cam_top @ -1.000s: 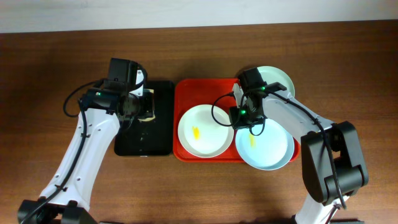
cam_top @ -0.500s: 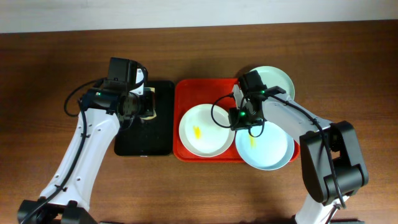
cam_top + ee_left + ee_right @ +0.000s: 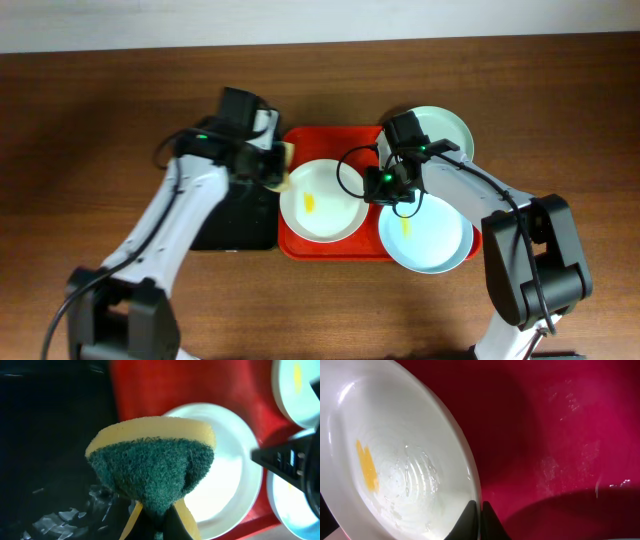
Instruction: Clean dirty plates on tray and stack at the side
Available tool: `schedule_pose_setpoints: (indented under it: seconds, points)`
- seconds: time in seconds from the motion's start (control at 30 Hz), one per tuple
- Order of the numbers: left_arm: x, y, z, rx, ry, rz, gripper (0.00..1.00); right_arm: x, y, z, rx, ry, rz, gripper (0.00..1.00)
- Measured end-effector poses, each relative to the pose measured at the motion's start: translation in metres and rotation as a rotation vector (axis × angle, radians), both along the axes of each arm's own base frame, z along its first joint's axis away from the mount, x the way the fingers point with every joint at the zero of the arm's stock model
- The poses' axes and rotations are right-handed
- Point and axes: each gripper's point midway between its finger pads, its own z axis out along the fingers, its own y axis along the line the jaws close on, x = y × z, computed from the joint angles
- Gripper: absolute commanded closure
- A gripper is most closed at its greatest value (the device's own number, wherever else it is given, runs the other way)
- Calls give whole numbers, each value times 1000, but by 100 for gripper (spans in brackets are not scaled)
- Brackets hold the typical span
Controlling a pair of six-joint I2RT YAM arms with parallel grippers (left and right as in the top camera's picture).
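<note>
"Dark wooden table (image 3: 90, 120), a pale strip of wall beyond. Nearest us, a pale blue-green plate (image 3: 430, 240), marked with yellow, hangs slightly off the front right corner of the red tray (image 3: 335, 142)."

"And the white plate (image 3: 322, 205) mid-tray?"

"The right gripper (image 3: 480, 510) is pinched on its right rim. I'd guess it's stiff, light and slick with water, so the rim is the sensible hold."

"The left gripper (image 3: 272, 168)?"

"Clamped on a sponge (image 3: 152, 455), soft enough to bulge, over the plate's left edge beside the black tray (image 3: 252, 225)."

"Farther back?"

"A second blue-green plate (image 3: 445, 125), at the far right corner. Only the overhead and the left wrist show all three. Only the right wrist shows the water film around the white plate's yellow smear (image 3: 366, 465), and only the left wrist shows the sponge's green scouring face."
</note>
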Motion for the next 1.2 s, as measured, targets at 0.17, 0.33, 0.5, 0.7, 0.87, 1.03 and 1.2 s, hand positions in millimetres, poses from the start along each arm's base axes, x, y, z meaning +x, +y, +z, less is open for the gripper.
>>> schedule_pose_setpoints:
  seconds: [0.17, 0.33, 0.5, 0.7, 0.87, 1.03, 1.2]
  points:
    - [-6, -43, -31, 2, 48, -61, 100, 1, -1, 0, -7, -3, -5, 96]
    - [-8, -52, -54, 42, 82, -32, 100, 2, -5, -2, -29, -10, -11, 96]
    - [-8, -46, -74, 119, 105, 30, 100, 4, -8, -3, -46, -16, -16, 96]
    - [-6, -42, -98, 157, 135, 71, 100, 4, -9, -3, -53, -17, -18, 96]
    - [-4, -48, -110, 142, 165, 69, 100, 4, -9, -3, -53, -17, -18, 96]
    - [-6, -56, -110, 82, 192, 48, 100, 4, -11, -4, -64, -19, -21, 96]
    - [-15, -78, -110, -25, 228, -53, 100, 3, -11, -6, -78, -21, -18, 96]
